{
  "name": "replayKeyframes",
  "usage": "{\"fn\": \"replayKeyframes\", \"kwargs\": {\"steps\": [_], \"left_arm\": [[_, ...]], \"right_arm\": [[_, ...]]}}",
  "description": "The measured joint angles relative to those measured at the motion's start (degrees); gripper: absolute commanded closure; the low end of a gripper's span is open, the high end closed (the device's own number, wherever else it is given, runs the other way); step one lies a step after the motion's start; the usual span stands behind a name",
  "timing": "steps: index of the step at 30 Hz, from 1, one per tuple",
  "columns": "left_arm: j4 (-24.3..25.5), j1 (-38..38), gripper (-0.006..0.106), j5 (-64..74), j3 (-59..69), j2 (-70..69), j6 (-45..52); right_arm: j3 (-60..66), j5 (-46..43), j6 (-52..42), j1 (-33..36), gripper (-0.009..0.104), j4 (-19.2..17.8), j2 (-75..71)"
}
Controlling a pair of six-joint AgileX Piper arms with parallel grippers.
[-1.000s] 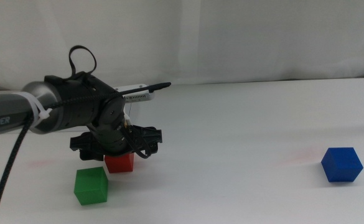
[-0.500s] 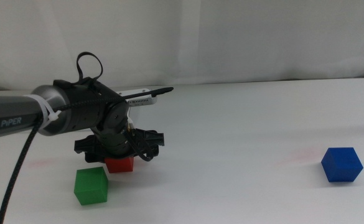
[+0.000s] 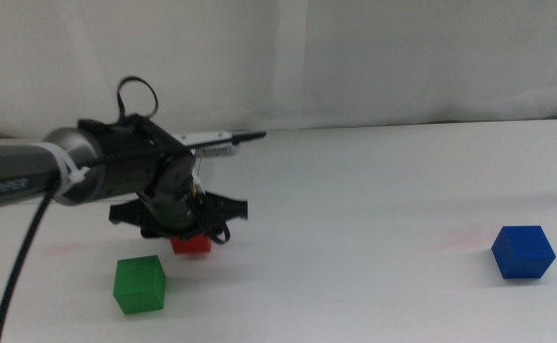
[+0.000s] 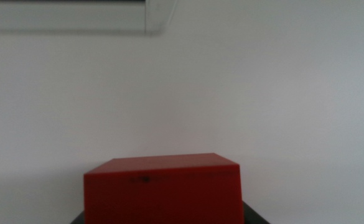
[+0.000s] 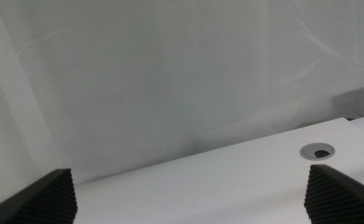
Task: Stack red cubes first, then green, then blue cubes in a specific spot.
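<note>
Left gripper (image 3: 190, 233) clamps red cube (image 3: 191, 244); right gripper (image 5: 188, 199) wide, idle. Keep cube level, clear green cube (image 3: 139, 284); blue cube (image 3: 523, 252) far right.

red cube (image 4: 163, 190): matte, smooth | green cube (image 3: 139, 284): matte | table (image 3: 373, 210): smooth white
</note>
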Motion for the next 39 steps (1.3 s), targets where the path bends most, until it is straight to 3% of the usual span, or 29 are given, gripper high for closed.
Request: {"fn": "replayKeyframes", "kwargs": {"steps": [6, 11, 25, 32, 39], "left_arm": [[-0.1, -2.5, 0.103, 1.1, -1.3, -6.6, 0.0], [-0.1, -9.4, 0.103, 5.1, -0.9, -12.1, -3.7], [2.2, -27.1, 0.103, 6.9, 6.8, -13.2, -24.3], [3.5, -32.7, 0.103, 5.7, 9.2, -12.2, -31.0], [3.3, -33.7, 0.103, 5.3, 9.3, -9.1, -32.5]], "right_arm": [[0.0, 0.0, 0.0, 0.0, -0.008, 0.0, 0.0], [0.0, 0.0, 0.0, 0.0, -0.008, 0.0, 0.0], [0.0, 0.0, 0.0, 0.0, -0.008, 0.0, 0.0], [0.0, 0.0, 0.0, 0.0, -0.008, 0.0, 0.0], [0.0, 0.0, 0.0, 0.0, -0.008, 0.0, 0.0]]}}
